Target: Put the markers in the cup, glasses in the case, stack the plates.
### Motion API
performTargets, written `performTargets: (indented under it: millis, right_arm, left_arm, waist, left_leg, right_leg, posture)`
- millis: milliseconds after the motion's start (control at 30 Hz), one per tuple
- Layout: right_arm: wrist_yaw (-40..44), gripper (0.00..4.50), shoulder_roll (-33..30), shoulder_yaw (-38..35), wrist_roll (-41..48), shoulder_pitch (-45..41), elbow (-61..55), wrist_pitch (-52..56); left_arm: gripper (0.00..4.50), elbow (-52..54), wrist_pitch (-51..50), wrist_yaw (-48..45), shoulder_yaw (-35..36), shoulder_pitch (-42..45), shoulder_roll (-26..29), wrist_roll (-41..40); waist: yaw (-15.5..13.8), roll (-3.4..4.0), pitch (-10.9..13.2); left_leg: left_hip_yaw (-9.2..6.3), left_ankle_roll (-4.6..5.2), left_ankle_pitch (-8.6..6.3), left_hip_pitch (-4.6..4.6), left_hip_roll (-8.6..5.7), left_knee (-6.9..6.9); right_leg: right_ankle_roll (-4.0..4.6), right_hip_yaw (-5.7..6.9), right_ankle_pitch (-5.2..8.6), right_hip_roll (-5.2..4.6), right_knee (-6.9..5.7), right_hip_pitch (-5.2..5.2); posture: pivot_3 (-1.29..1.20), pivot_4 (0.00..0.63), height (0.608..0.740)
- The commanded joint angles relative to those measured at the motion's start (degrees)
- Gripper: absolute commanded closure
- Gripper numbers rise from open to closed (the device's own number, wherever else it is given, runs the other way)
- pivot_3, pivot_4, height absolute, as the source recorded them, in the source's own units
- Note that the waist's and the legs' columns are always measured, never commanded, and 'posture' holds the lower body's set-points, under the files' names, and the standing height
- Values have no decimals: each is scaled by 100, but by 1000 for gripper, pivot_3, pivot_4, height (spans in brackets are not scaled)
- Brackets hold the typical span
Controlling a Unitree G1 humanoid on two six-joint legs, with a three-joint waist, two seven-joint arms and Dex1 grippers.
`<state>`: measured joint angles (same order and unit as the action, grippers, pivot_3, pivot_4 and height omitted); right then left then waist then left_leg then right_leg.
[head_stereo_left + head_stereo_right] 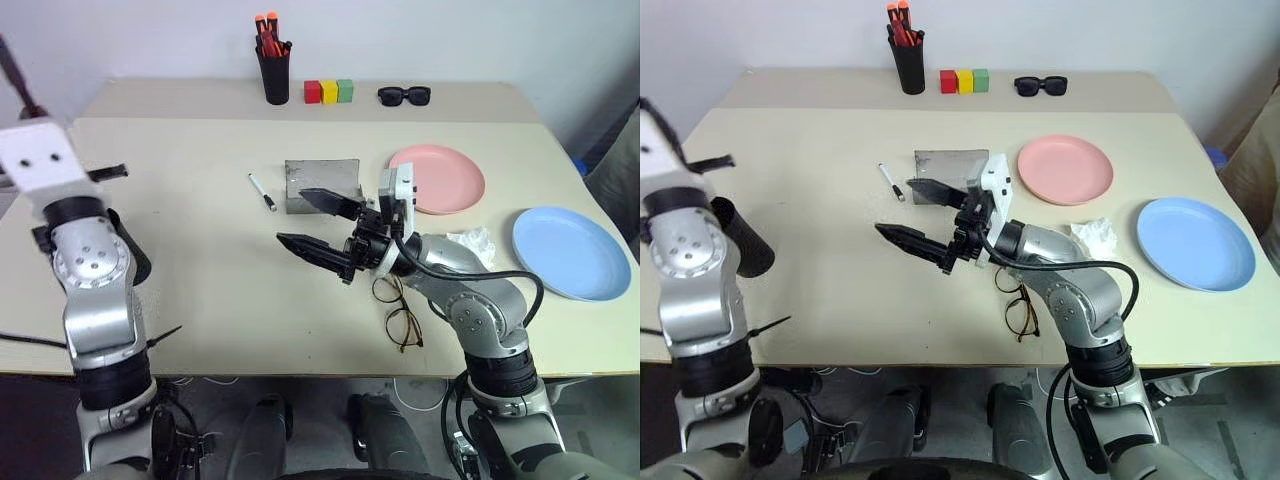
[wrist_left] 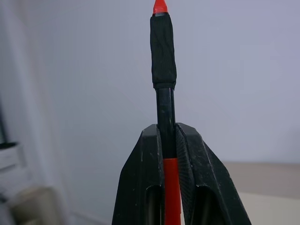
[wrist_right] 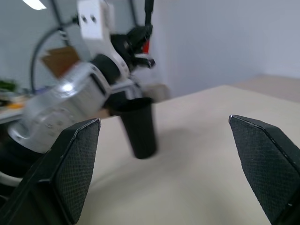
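Observation:
My left gripper [image 2: 166,129] is raised at the left and shut on the red marker [image 2: 163,51], whose black end sticks out past the fingertips. The black cup [image 1: 741,240] stands on the table at the left, partly behind my left arm. The white marker [image 1: 262,191] lies left of the grey case [image 1: 322,178]. My right gripper [image 1: 291,216] hovers open and empty over the table's middle, in front of the case. The glasses [image 1: 398,312] lie near the front edge under my right forearm. The pink plate [image 1: 440,178] and blue plate [image 1: 570,252] sit apart at the right.
At the back stand a black pen holder [image 1: 275,75] with orange-capped pens, three coloured blocks [image 1: 329,91] and dark sunglasses [image 1: 404,95]. A crumpled white tissue [image 1: 470,242] lies between the plates.

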<state>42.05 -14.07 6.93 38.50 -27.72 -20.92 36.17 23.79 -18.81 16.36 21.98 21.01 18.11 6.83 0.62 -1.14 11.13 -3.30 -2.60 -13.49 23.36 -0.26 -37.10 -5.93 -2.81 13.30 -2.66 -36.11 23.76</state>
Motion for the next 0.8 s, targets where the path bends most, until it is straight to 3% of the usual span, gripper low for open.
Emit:
performTargets:
  millis: [33, 400, 800]
  right_arm:
    - [180, 0, -26, 189, -27, -72, -56, -96]
    - [250, 0, 5, 322, -102, -27, -50, -143]
    - [144, 0, 19, 314, -139, 58, -123, -154]
  left_arm:
    - [4425, 561, -90, 87, 200, -283, -153, 93]
    - [4425, 750, 140, 248, 428, -1337, -864, 104]
    - [4425, 395, 284, 237, 332, -1535, -1165, -3]
  waist:
    - [13, 0, 0]
    - [18, -3, -2]
    - [22, -3, -2]
  left_leg:
    - [0, 0, 0, -1, 1, 0]
    - [1, 0, 0, -3, 2, 2]
    - [1, 0, 0, -4, 3, 3]
  right_leg:
    - [0, 0, 0, 1, -2, 0]
    - [1, 1, 1, 4, -1, 1]
    - [9, 1, 5, 5, 0, 1]
  posture:
    - [0, 150, 740]
    - [0, 150, 740]
    - [0, 150, 740]
